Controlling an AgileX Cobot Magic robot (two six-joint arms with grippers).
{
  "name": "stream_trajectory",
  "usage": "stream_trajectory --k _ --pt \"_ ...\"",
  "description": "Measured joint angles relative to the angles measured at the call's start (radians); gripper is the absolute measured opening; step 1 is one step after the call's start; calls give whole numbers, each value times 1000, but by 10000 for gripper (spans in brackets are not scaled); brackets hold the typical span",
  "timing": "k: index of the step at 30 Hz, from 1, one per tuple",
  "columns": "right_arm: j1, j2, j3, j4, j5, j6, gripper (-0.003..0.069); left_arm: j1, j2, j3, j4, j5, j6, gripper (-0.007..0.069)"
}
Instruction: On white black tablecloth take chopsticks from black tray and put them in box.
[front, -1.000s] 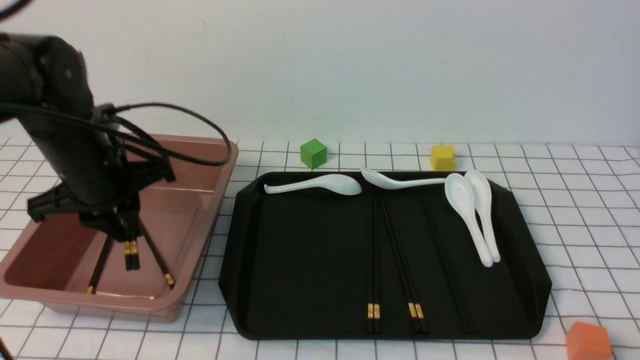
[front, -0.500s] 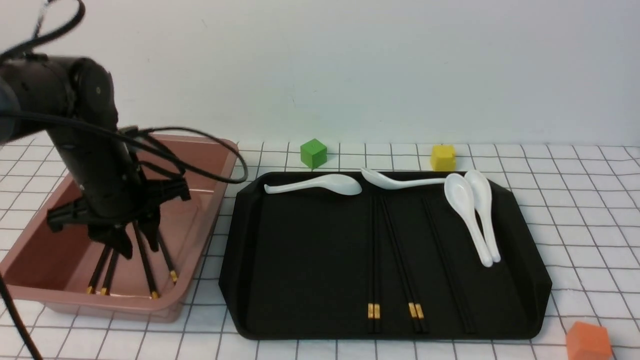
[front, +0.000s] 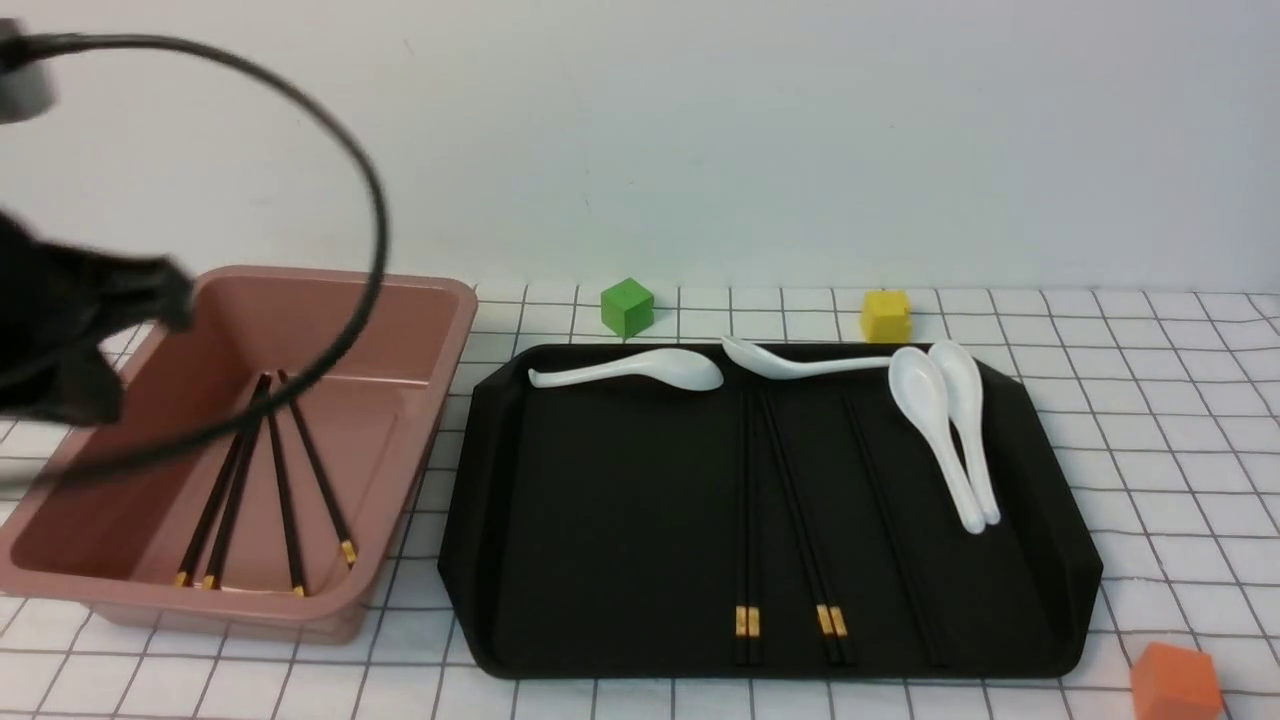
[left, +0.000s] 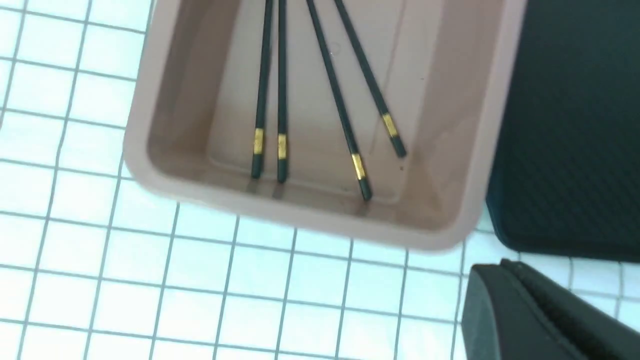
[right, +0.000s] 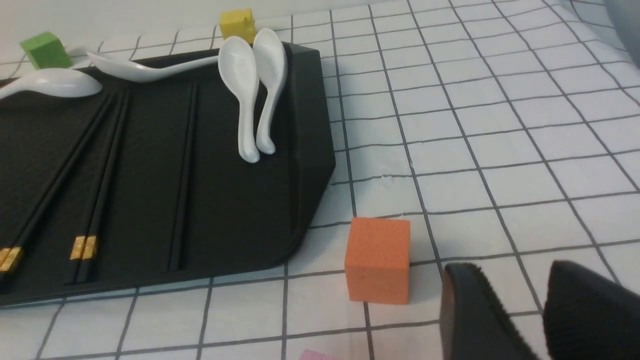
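Observation:
The pinkish-brown box (front: 452, 330) stands at the left on the grid tablecloth (front: 1150, 420). Several black chopsticks (front: 285, 500) with gold bands lie in it, also in the left wrist view (left: 340, 107). On the black tray (front: 470, 520) lie two gold-banded pairs (front: 745, 520) (front: 800, 520) and one more pair (front: 895, 520). My left arm (front: 50, 330) is a blur at the far left, beside the box. My left gripper (left: 505, 270) shows no gap and holds nothing, above the cloth near the box's corner. My right gripper (right: 512, 272) is open and empty, over the cloth next to the orange cube (right: 377, 260).
Several white spoons (front: 935, 430) lie along the tray's far and right sides. A green cube (front: 627, 306) and a yellow cube (front: 886, 315) stand behind the tray. The orange cube (front: 1178, 682) is off the tray's front right corner. The left arm's cable (front: 370, 200) arcs over the box.
My left gripper let a pair of chopsticks go into the box, then rose and drew back to the left, out of the box. The tray and its contents have not moved.

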Motion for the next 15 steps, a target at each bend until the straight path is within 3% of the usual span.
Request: stream_trajectory --k 5,10,15 --pt "0 0 0 0 0 0 240 0 -366 330 -77 -219 88 -13" --pt "0 0 0 0 0 0 240 0 -752 667 -155 -509 102 -13" --pt "0 0 0 0 0 0 240 0 -1022 877 -167 -674 102 -13"
